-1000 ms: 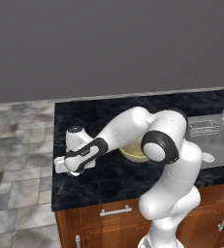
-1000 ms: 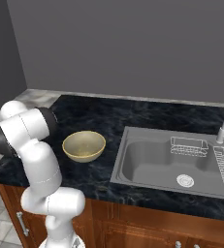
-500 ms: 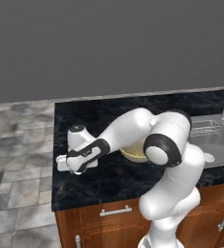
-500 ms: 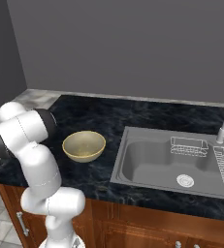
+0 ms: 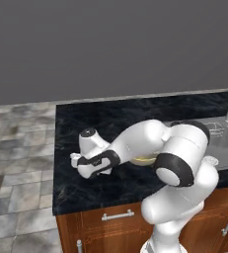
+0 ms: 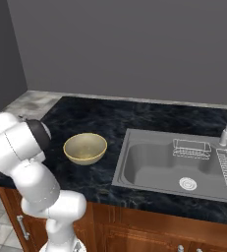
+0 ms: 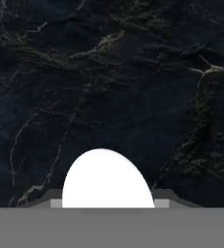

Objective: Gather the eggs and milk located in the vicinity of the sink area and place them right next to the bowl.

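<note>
a white egg (image 7: pixel 106 180) is clamped between the jaws of the gripper (image 5: pixel 96 172), held low over the black marble counter (image 5: pixel 86 123), left of the tan bowl (image 6: pixel 85 148). the grey sink (image 6: pixel 169 167) lies well apart, to the right.

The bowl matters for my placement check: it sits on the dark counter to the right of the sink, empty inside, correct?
Not quite: the bowl sits to the left of the sink, as the right base view shows. It is on the dark counter and empty inside.
</note>
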### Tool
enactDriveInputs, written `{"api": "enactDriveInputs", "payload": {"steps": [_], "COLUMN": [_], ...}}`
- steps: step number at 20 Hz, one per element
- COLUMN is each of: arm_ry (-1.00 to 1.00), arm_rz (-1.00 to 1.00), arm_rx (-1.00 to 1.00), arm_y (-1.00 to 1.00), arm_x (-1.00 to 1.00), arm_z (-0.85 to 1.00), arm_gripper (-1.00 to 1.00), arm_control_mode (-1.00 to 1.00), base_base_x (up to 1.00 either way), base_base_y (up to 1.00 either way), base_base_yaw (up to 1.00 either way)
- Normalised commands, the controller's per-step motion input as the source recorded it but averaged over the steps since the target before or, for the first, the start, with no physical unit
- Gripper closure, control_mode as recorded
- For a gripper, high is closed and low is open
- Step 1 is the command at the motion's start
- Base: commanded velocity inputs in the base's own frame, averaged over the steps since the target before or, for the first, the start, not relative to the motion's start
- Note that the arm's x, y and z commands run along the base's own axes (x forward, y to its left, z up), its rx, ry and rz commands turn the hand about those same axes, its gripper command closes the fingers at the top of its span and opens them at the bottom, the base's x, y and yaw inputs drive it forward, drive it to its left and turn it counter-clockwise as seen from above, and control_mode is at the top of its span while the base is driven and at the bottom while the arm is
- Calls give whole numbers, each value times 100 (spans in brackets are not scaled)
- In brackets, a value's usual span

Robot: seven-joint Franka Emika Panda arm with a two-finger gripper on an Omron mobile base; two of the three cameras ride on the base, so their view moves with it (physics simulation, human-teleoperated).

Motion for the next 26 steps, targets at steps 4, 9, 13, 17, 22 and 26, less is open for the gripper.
{"api": "enactDriveInputs", "payload": {"steps": [4,9,13,17,22,26], "arm_ry": [-6,-3,0,0,0,0], "arm_rz": [-48,-45,-39,-21,-1,0], "arm_rx": [-4,-11,-13,-6,-13,-14], "arm_y": [-57,-47,-44,-17,-24,-28], "arm_x": [0,0,4,36,54,32], "arm_z": [0,6,5,-11,6,2], "arm_gripper": [100,100,100,100,100,100], "arm_control_mode": [-100,-100,-100,-100,-100,-100], "base_base_x": [0,0,0,0,0,0], "base_base_y": [0,0,0,0,0,0], "base_base_yaw": [0,0,0,0,0,0]}}
